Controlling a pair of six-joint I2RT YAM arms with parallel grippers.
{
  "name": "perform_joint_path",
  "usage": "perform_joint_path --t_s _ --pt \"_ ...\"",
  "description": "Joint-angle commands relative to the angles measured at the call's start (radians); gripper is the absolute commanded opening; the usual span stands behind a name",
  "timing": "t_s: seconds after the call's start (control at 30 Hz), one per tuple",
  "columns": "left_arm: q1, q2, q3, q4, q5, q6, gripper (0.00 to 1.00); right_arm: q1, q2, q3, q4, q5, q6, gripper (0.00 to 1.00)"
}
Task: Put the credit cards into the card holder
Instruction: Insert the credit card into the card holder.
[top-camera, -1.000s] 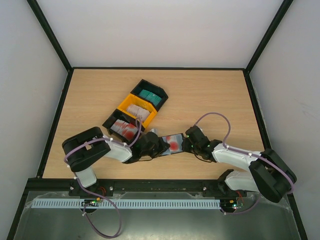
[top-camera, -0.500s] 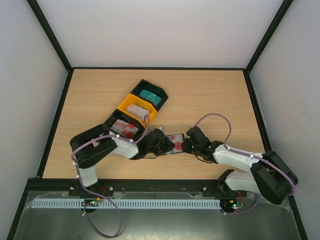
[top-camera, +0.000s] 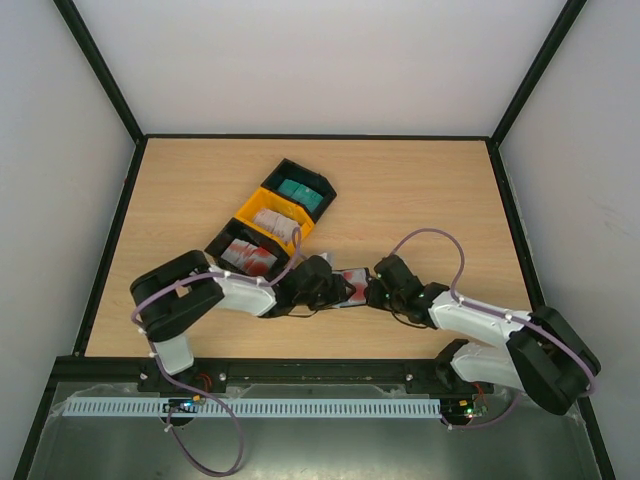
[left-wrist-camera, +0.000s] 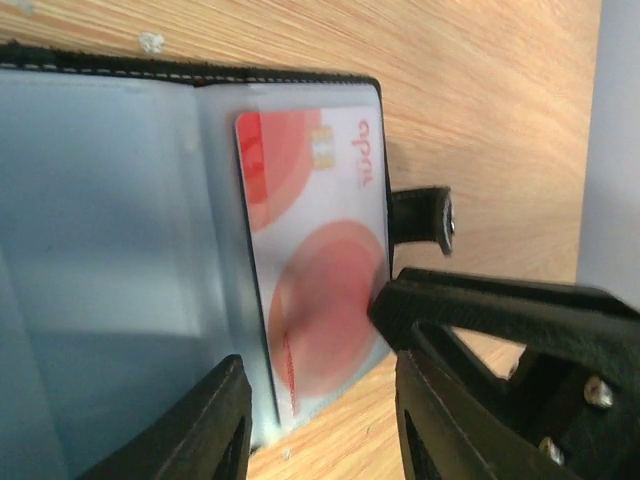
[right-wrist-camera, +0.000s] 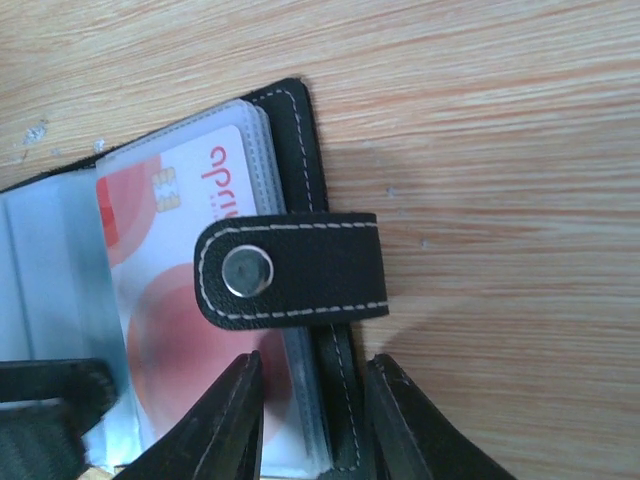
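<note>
Pale wood-grain bench (top-camera: 420, 190) carried everything. On it, near the front edge between the two arms, the card holder (top-camera: 350, 287) lay open, matte black with white stitching and glossy clear sleeves. Only the wrist views showed a red-and-white card (left-wrist-camera: 320, 260) seated in a sleeve and the snap strap (right-wrist-camera: 290, 270) folded across the sleeves' edge. Left end effector (left-wrist-camera: 318, 388) stood spread over the card's lower corner. Right end effector (right-wrist-camera: 312, 375) straddled the holder's stitched edge; whether it pinched, I could not tell. Only the overhead view showed a row of bins (top-camera: 248, 211) behind, black, yellow, black, with teal cards (top-camera: 298, 192) in the farthest
</note>
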Motion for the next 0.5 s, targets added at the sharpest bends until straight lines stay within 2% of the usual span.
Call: perform_joint_path --t_s 0.0,0.13,0.23,0.3,0.47 --pt "-0.014 -0.107 -0.012 -0.149 -0.014 0.056 0.46 0.001 -0.037 0.007 -0.114 0.026 -0.006 0.29" --pt "-0.014 -0.195 0.000 -0.248 -0.019 0.102 0.58 0.001 -0.074 0.043 -0.154 0.048 -0.013 0.35" --pt "-0.012 -0.260 0.002 -0.349 -0.064 0.124 0.64 0.002 -0.074 0.073 -0.175 0.084 -0.033 0.43" --pt "-0.004 -0.296 -0.002 -0.436 -0.124 0.126 0.66 0.002 -0.046 0.099 -0.177 0.094 -0.063 0.48" --pt "0.043 -0.364 -0.062 -0.546 -0.181 0.120 0.70 0.002 0.065 0.181 -0.198 0.148 -0.133 0.54"
